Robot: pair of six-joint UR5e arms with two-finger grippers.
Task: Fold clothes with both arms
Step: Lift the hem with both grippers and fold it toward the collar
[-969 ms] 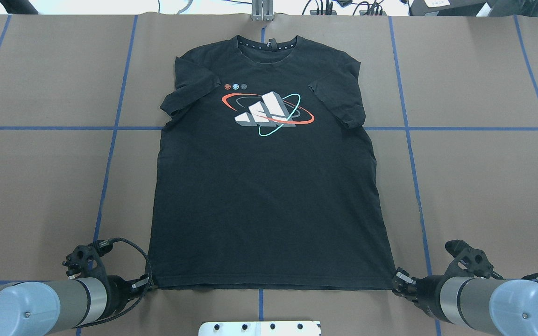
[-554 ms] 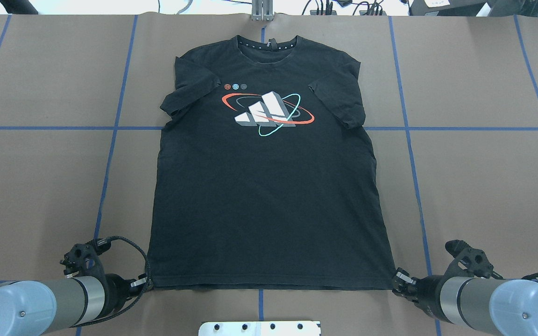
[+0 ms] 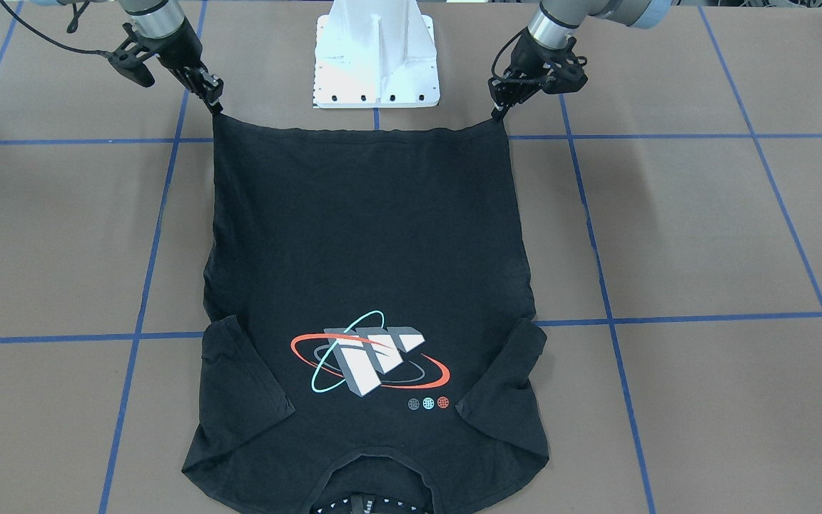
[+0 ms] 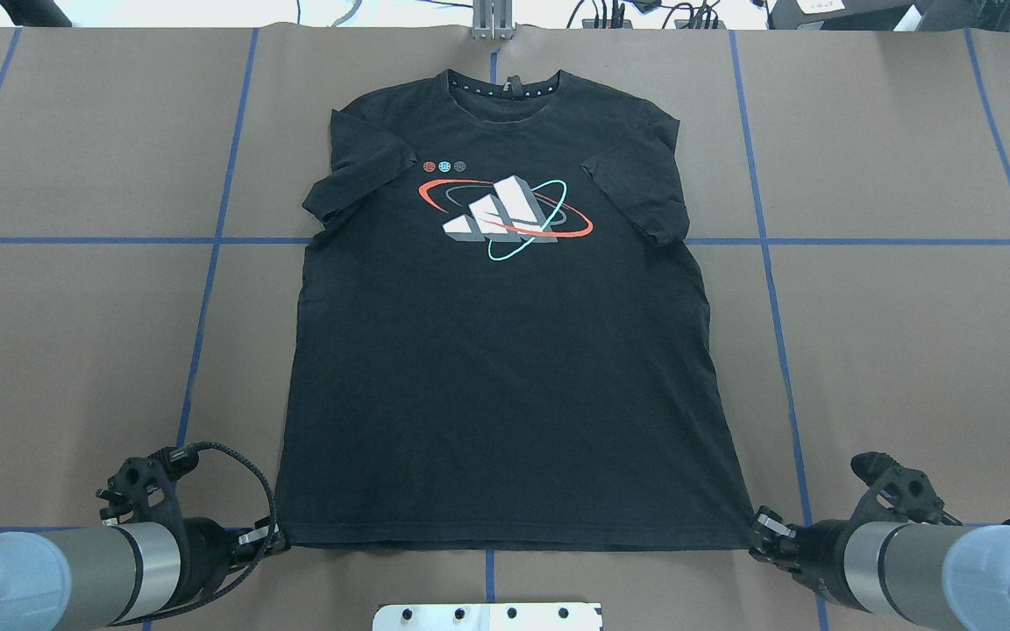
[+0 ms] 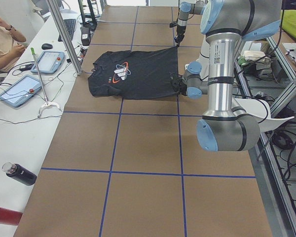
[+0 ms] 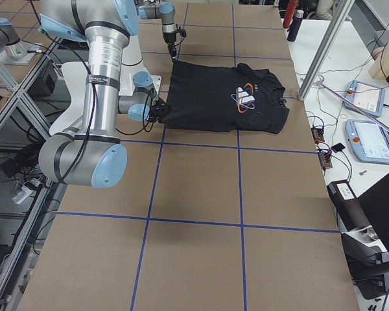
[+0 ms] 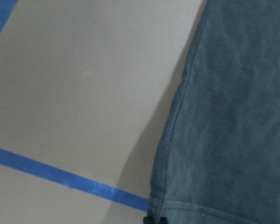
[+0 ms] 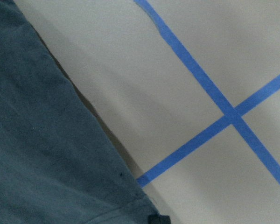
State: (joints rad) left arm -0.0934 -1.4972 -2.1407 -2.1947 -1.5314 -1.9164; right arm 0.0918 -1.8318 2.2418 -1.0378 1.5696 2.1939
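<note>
T-shirt [image 4: 505,368] lies flat, logo up, on the counter [image 4: 908,350]. My left pincer [image 4: 270,536] and right pincer [image 4: 761,533] each clench a hem corner; both have drawn back, tautening the hem for the first fold

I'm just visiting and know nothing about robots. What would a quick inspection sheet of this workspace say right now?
Surface: brown table with a blue tape grid.
Job's things: black T-shirt lying flat, logo side up, collar away from the robot.
Clutter: nothing seen on the table.
Grippers: left claw and right claw each pinch a hem corner.
Cables: black cable loops by the left wrist.
Surroundings: white pedestal base between the arms; side bench with tablets, a black bottle and a seated person.
</note>
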